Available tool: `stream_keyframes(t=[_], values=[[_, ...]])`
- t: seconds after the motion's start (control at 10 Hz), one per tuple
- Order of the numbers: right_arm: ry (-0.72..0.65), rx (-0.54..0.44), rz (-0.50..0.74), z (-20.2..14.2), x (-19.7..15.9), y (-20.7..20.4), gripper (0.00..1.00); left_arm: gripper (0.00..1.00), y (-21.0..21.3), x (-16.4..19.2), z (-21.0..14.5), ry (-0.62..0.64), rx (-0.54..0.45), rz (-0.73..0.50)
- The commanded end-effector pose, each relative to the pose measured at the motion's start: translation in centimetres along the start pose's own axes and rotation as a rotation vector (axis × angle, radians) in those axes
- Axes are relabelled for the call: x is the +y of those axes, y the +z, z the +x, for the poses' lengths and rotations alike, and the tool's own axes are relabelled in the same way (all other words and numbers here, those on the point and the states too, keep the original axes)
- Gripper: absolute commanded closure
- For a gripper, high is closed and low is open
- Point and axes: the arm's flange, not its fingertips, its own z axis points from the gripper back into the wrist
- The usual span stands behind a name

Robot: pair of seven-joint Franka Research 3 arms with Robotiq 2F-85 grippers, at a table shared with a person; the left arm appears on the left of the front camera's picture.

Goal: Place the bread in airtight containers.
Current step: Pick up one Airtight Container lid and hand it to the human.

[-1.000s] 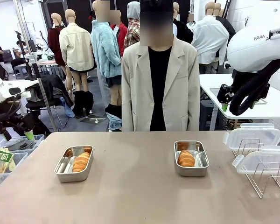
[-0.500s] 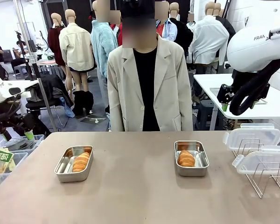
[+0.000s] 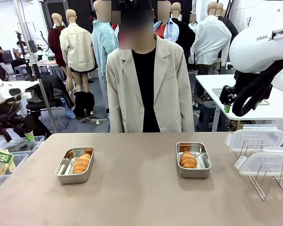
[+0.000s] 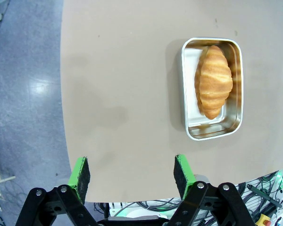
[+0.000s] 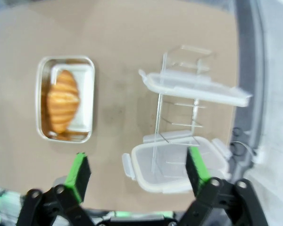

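- The letters "FRAN" read on the white arm [image 3: 254,47] at the upper right of the front view. The print on the green packet [image 3: 2,159] at the left edge reads "곡물과자".
- The left container [image 3: 71,179] sits uncovered on the worktop [image 3: 132,188]. The left roll [image 3: 81,163] lies inside it, long axis along the box's length.
- The right container [image 3: 194,173] holds the right roll [image 3: 188,160] the same way, against one long wall.
- Two clear lids [image 3: 254,137] rest on a wire rack [image 3: 269,181] at the right edge.
- The left gripper [image 4: 131,162] has its jaws wide apart, holding nothing.
- The right gripper [image 5: 137,157] has its jaws wide apart, holding nothing.
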Motion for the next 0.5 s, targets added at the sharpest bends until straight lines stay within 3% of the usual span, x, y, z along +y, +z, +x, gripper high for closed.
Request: stream_keyframes(t=[0.0,0.4], values=[[0.319,0.067,0.007,-1.5,-0.8,0.1,0.00,0.08,0.1,0.0,0.1,0.012,-0.009,0.001],[1.038,0.256,-0.056,-6.2,-2.4,-2.3,0.00,0.08,0.1,0.0,0.1,0.012,-0.009,0.001]])
